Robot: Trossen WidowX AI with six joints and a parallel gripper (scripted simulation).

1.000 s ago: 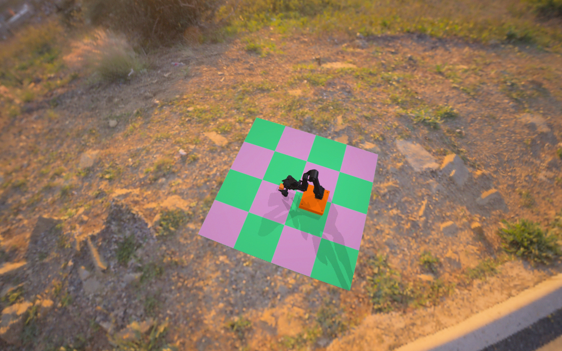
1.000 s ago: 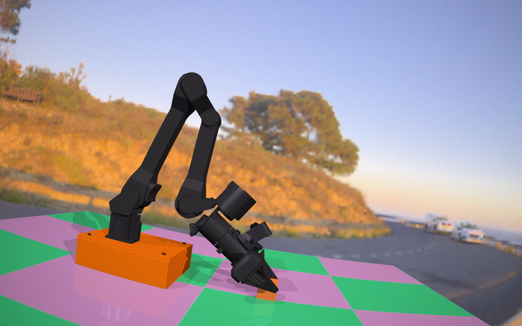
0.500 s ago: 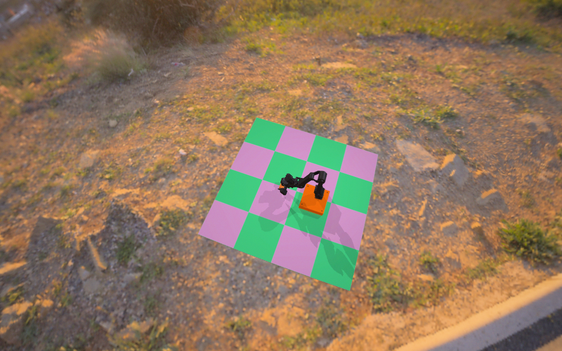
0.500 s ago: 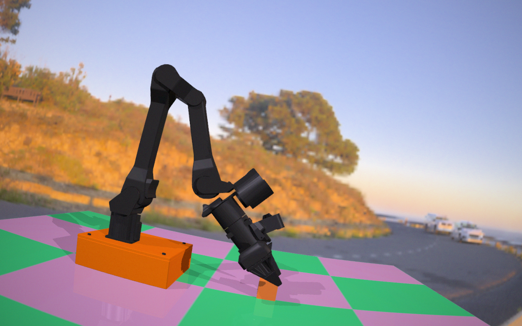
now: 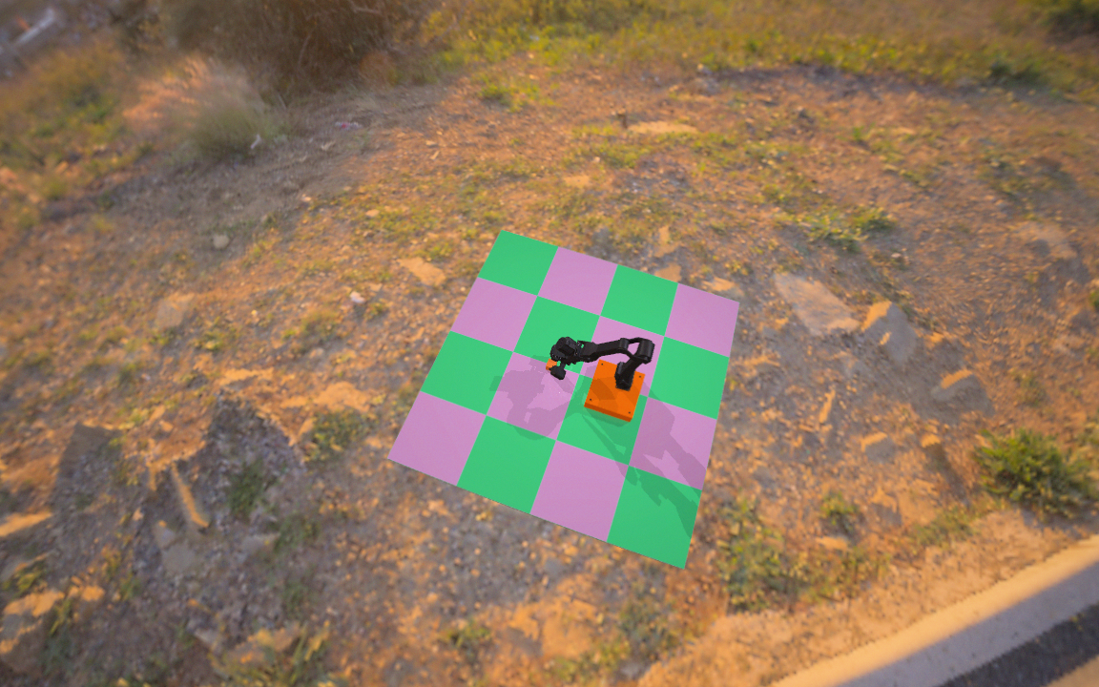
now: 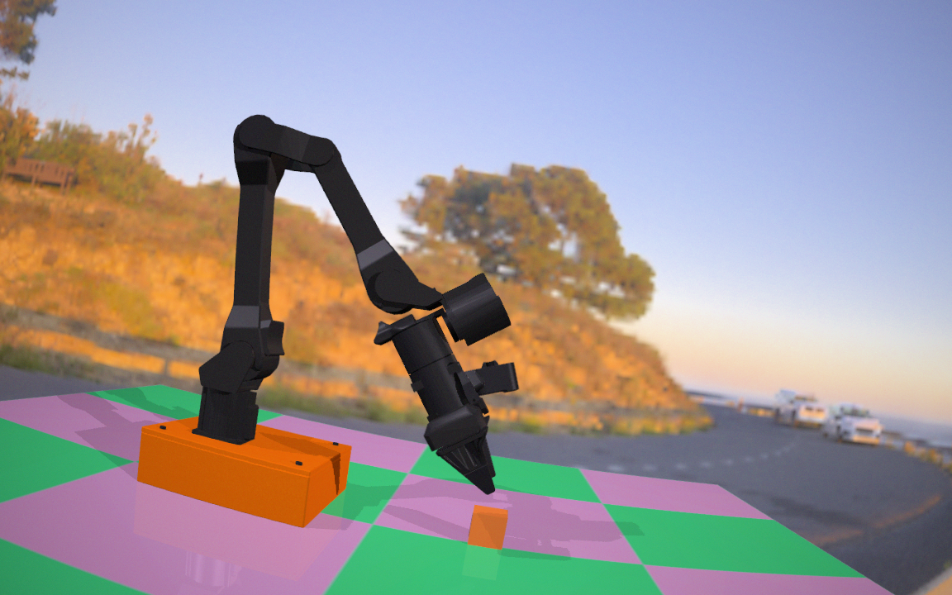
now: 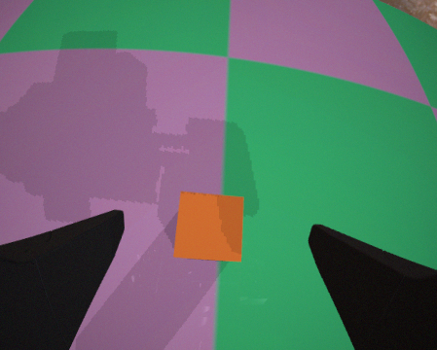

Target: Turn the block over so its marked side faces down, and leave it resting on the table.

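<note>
The small orange block (image 5: 550,364) (image 6: 487,528) (image 7: 205,227) rests flat on the green and pink checkered table (image 5: 507,466) (image 6: 730,544) (image 7: 335,160). In the wrist view its upper face is plain orange, partly shaded, and no marked side shows. In the exterior view the faces that show are also plain. The side turned toward the arm's base and the underside are hidden. My black gripper (image 6: 490,489) (image 7: 217,219) is open and empty. It points steeply down with its fingertips above the block. In the wrist view the block lies between the two fingers' lines, touching neither.
The arm's orange base (image 5: 613,397) (image 6: 224,481) stands on the table behind the block, toward the left in the exterior view. The arm's shadow falls across the squares around the block. The table's outer edges show in the top and exterior views.
</note>
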